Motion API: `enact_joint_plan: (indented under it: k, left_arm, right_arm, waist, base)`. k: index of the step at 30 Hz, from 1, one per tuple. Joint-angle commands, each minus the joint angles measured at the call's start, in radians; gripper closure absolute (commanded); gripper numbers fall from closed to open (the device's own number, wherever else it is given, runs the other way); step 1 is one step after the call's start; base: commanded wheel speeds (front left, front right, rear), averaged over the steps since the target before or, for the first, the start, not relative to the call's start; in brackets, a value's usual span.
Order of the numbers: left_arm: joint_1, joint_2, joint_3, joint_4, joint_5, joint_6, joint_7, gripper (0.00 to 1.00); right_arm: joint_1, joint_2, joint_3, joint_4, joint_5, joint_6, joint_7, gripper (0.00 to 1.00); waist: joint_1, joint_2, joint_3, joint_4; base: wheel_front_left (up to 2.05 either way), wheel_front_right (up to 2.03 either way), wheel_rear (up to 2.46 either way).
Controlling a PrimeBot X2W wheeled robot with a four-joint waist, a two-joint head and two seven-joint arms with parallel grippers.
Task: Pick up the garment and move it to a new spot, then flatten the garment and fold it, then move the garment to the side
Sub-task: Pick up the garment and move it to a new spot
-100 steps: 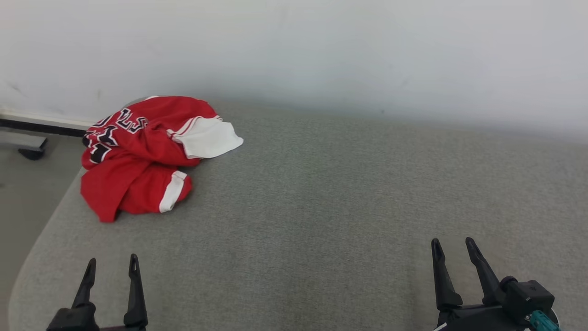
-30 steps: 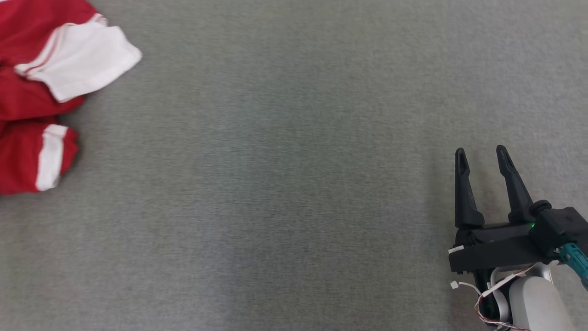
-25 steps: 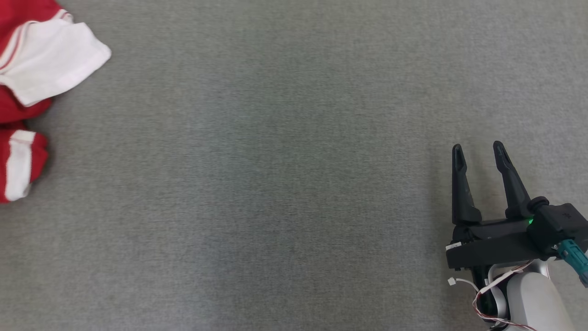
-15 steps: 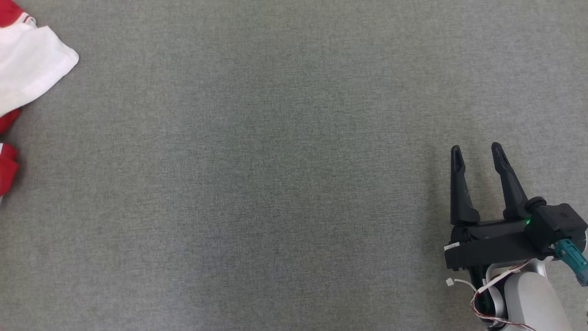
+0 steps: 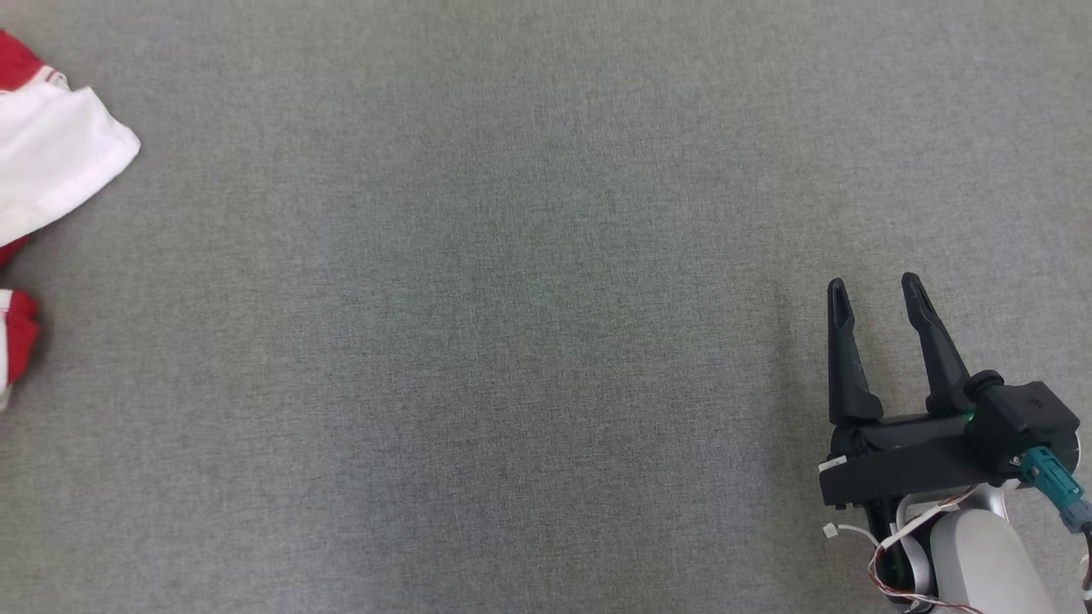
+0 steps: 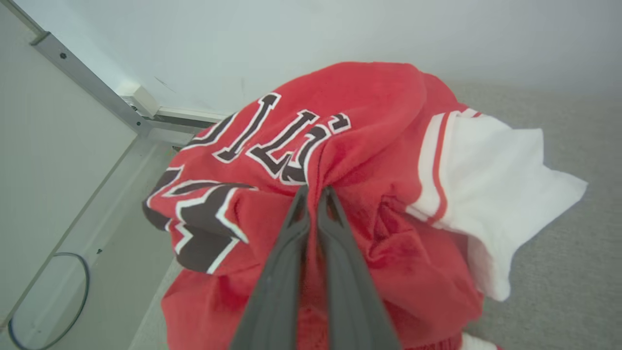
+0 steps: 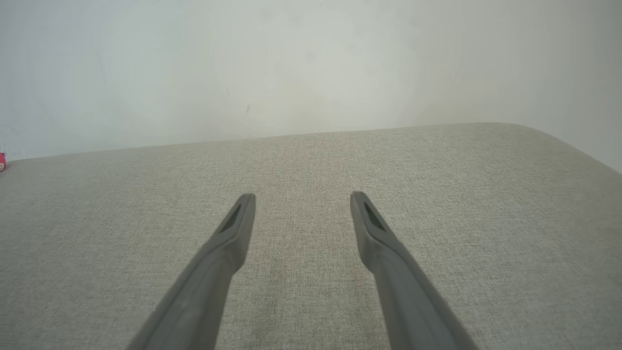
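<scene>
The garment [image 6: 379,160] is a crumpled red jersey with black-and-white lettering and white sleeve ends. In the left wrist view my left gripper [image 6: 313,190] is shut on a bunched red fold near the lettering. The head view catches just a white sleeve end and some red parts of the garment [image 5: 51,166] at the far left edge. My right gripper [image 5: 874,290] stands open over bare grey fabric at the lower right, far from the jersey. In the right wrist view, the right gripper [image 7: 302,197] has nothing between its spread fingers.
The grey fabric table [image 5: 512,324] stretches wide between the jersey and my right arm. A pale wall [image 7: 291,63] backs it. Past the table's left edge, a floor with a metal rail [image 6: 92,82] lies below.
The head camera has dropped and swung right, so the jersey slid off to the left edge. The right gripper stays open but has moved and sits a little lower.
</scene>
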Motion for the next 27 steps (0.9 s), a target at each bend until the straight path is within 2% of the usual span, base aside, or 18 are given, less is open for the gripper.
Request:
enact_joint_plan:
  k: [1,11,17,24,27]
  left_arm:
    - [-0.015,0.009,-0.004,0.000,0.013,0.001,-0.019,1.00]
    - [-0.144,0.035,-0.074,-0.109,0.077,-0.020,-0.216,1.00]
    - [-0.245,0.011,-0.154,-0.271,0.121,-0.033,-0.238,1.00]
    - [-0.313,-0.059,-0.262,-0.483,0.104,-0.046,-0.194,1.00]
    - [-0.326,-0.111,-0.312,-0.543,0.084,-0.049,-0.176,1.00]
  right_arm:
    - [0.010,-0.001,0.000,0.002,0.006,-0.002,-0.005,0.00]
    - [0.044,-0.001,0.014,0.044,0.036,-0.002,-0.025,0.00]
    - [0.058,-0.001,0.033,0.082,0.074,-0.002,-0.044,0.00]
    - [0.064,-0.001,0.046,0.125,0.109,-0.002,-0.066,0.00]
    - [0.072,-0.001,0.051,0.141,0.122,-0.002,-0.073,0.00]
  waist:
    - [0.0000,-0.0001,-0.020,0.007]
    - [0.0000,-0.0001,-0.132,0.034]
    - [0.0000,-0.0001,-0.177,0.007]
    - [0.0000,-0.0001,-0.200,-0.074]
    - [0.0000,-0.0001,-0.209,-0.117]
  base:
    - [0.00,0.00,0.00]
    - [0.00,0.00,0.00]
    - [0.00,0.00,0.00]
    - [0.00,0.00,0.00]
    - [0.00,0.00,0.00]
